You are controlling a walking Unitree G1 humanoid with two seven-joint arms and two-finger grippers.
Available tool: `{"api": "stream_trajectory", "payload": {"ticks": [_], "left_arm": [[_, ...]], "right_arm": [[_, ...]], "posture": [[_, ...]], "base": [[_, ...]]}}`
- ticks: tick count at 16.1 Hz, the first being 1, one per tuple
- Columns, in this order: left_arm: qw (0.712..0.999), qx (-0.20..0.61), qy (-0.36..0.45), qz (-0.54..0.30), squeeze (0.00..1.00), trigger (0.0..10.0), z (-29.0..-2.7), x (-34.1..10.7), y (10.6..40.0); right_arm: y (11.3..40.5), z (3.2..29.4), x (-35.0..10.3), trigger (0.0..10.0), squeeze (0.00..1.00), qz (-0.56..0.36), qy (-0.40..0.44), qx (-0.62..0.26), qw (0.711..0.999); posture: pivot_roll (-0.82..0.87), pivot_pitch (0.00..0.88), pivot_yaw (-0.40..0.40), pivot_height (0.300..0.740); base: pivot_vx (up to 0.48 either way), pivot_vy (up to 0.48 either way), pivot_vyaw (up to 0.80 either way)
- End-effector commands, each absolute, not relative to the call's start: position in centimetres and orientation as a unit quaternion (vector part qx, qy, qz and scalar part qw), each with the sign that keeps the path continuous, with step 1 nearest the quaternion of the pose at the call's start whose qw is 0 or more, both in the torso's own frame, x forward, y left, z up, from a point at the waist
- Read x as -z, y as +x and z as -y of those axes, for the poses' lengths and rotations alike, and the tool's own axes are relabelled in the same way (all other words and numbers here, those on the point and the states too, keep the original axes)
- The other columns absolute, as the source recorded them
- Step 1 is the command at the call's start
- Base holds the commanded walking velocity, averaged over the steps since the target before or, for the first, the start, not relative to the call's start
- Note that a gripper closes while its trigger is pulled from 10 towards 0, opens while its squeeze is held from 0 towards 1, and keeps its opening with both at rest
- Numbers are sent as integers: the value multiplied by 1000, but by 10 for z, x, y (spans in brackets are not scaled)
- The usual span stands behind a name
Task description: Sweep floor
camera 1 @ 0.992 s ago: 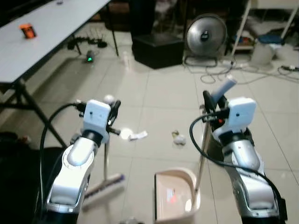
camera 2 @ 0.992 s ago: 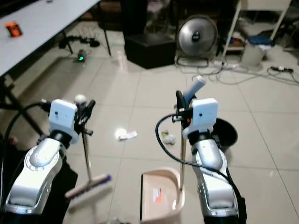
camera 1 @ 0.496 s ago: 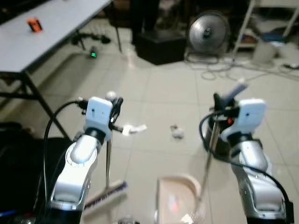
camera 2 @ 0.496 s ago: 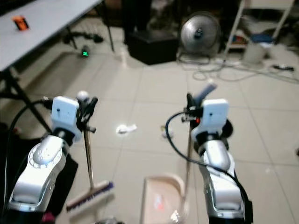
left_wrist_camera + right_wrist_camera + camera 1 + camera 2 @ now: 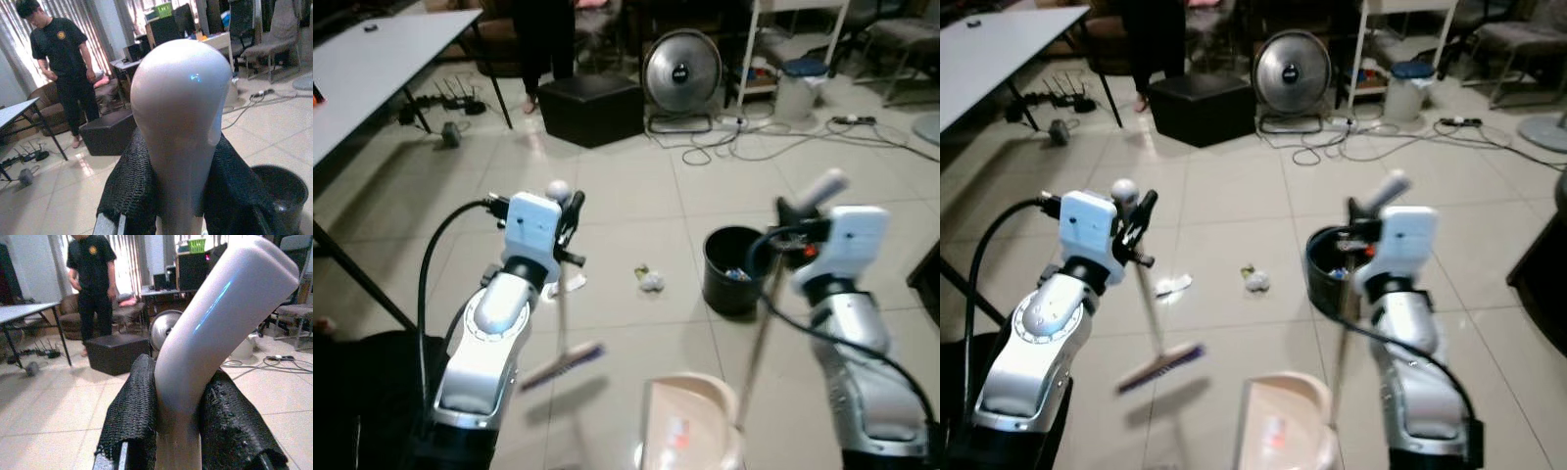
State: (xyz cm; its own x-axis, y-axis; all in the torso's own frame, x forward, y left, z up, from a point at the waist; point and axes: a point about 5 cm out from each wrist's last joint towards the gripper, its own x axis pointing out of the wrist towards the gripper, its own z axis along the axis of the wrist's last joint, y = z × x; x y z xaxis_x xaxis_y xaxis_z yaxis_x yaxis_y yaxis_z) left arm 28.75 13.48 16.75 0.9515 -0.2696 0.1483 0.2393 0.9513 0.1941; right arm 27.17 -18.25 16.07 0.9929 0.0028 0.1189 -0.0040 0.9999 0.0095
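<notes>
So here's the setup: the left gripper (image 5: 570, 211) is clamped around the top of the broom (image 5: 563, 323), and in the left wrist view you can see both black fingers (image 5: 129, 191) squeezing the rounded knob of the handle. The stick slants down from there to the brush head (image 5: 563, 364), which looks blurred and possibly just off the tile, a bit ahead of the robot's left side.

The right gripper (image 5: 793, 217) is clenched on the bent grip of the dustpan (image 5: 690, 431), whose long pole runs nearly upright down to the beige pan sitting on the floor close in front of the robot.

The bit that matters: the crumpled paper scrap (image 5: 651, 281) and a flatter white scrap (image 5: 570, 285) lie on the tile further out than both tools. The crumpled one sits just left of the black trash bin (image 5: 732, 269), roughly in line with the pan's mouth. The flat one is almost under the left gripper.

So I'd guess the brush has to reach out past the litter and drag it back toward the pan, and the broom arm is the nearer one for both scraps.
</notes>
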Motion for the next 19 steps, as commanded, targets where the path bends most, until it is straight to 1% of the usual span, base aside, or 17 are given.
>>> {"api": "stream_trajectory", "payload": {"ticks": [1,4,5,8,10,12,13,15,16,17,18,19], "left_arm": [[984,109,108,91,0,10000,-146,-170,290],[986,98,104,85,0,10000,-151,-165,288],[988,88,98,76,0,10000,-154,-160,284],[990,74,99,74,0,10000,-158,-155,279],[990,63,102,77,0,10000,-157,-153,276],[990,61,100,83,0,10000,-156,-157,275],[989,62,99,86,0,10000,-156,-160,275],[988,66,98,94,0,10000,-155,-164,280],[988,69,97,95,0,10000,-154,-162,283],[988,74,101,95,0,10000,-153,-162,286],[986,83,106,98,0,10000,-150,-165,290],[985,85,107,103,0,10000,-151,-170,293]], "right_arm": [[278,170,-171,10000,0,70,12,-22,997],[279,174,-175,10000,0,80,-16,-9,997],[281,172,-179,10000,0,84,-36,-15,996],[280,165,-184,10000,0,86,2,-36,996],[281,160,-178,10000,0,78,26,-51,995],[282,156,-181,10000,0,82,28,-65,994],[281,154,-185,10000,0,93,21,-71,993],[280,151,-189,10000,0,105,20,-75,991],[280,148,-185,10000,0,104,7,-79,991],[281,148,-184,10000,0,104,3,-78,992],[281,149,-185,10000,0,104,8,-69,992],[281,152,-184,10000,0,101,30,-52,993]], "posture": [[-27,16,55,740],[-34,4,42,740],[-47,2,23,740],[-53,5,-30,740],[-46,8,-47,740],[-46,18,-39,740],[-43,9,-31,740],[-39,3,-16,740],[-49,0,7,740],[-49,0,8,740],[-45,0,15,740],[-39,0,23,740]], "base": [[398,0,0],[408,0,0],[412,0,0],[414,0,0],[420,0,0],[439,0,0],[458,0,0],[480,0,800],[480,0,800],[480,0,800],[480,0,800],[480,0,0]]}}
